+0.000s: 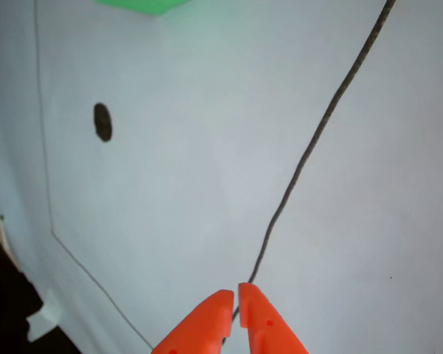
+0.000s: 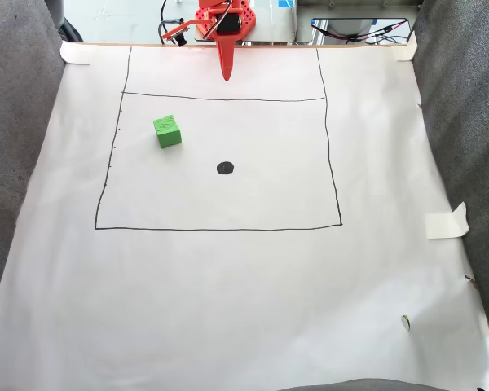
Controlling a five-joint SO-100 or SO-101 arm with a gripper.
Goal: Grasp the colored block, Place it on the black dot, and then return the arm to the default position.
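Observation:
In the fixed view the bright green block (image 2: 168,131) sits on the white paper, left of and a little farther back than the black dot (image 2: 225,168). My orange gripper (image 2: 226,75) hangs at the far edge, pointing down at the paper, well apart from both. In the other view its two orange fingers (image 1: 262,321) rise from the bottom edge, and the gripper (image 1: 235,295) is shut with nothing between the tips. There the black dot (image 1: 102,122) lies at upper left, and just a corner of the green block (image 1: 144,6) shows at the top edge.
A thin black drawn rectangle (image 2: 327,155) frames the block and dot; one such line (image 1: 310,151) runs diagonally ahead of the fingertips. Grey fabric (image 2: 464,106) flanks the paper on both sides. A tape piece (image 2: 448,221) sits at right. Wires and electronics (image 2: 350,28) lie behind the arm base.

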